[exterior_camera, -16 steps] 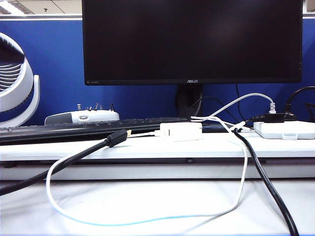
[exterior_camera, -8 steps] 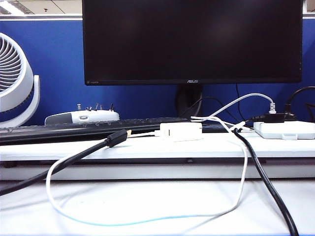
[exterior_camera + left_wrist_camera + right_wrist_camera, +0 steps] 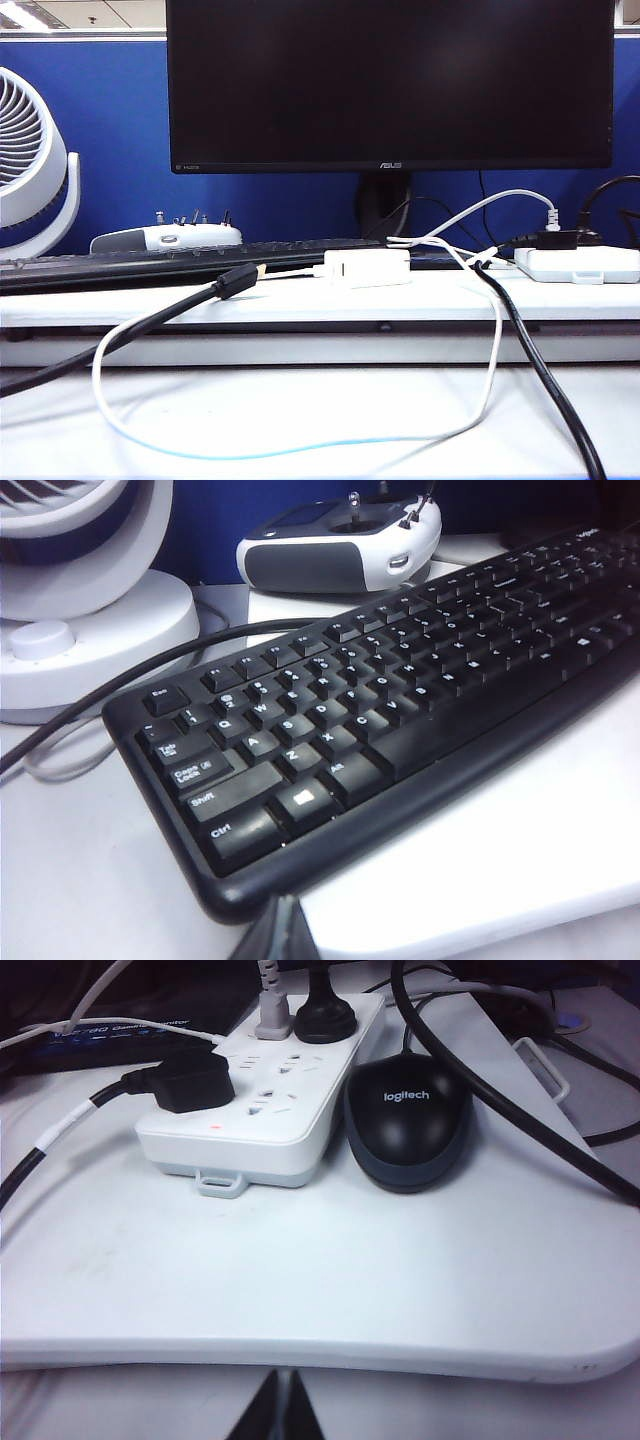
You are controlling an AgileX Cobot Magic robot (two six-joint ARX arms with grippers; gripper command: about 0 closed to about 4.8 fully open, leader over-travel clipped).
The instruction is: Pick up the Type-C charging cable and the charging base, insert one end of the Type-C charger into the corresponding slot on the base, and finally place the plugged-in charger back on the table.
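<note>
The charging base (image 3: pixel 368 268), a small white block, lies on the raised ledge (image 3: pixel 200 302) in front of the monitor. The white Type-C charging cable (image 3: pixel 300 449) runs in a wide loop over the table (image 3: pixel 300 405), and its small plug end (image 3: pixel 320 270) sits against the base's left face. Neither gripper shows in the exterior view. My left gripper (image 3: pixel 283 930) is shut and empty, just off a black keyboard's corner. My right gripper (image 3: pixel 280 1408) is shut and empty, below the ledge's front edge. Base and cable loop are outside both wrist views.
A black cable with a gold-tipped plug (image 3: pixel 238 280) lies left of the base, and a thick black cable (image 3: pixel 540 370) drops off the ledge at right. Keyboard (image 3: pixel 400 700), remote controller (image 3: pixel 340 545), power strip (image 3: pixel 270 1090), mouse (image 3: pixel 408 1120) and monitor (image 3: pixel 390 80) crowd the ledge; the fan stands on the table to its left.
A dark shape that covered part of the fan at the far left a second ago is gone. The base and the cables lie as before.
</note>
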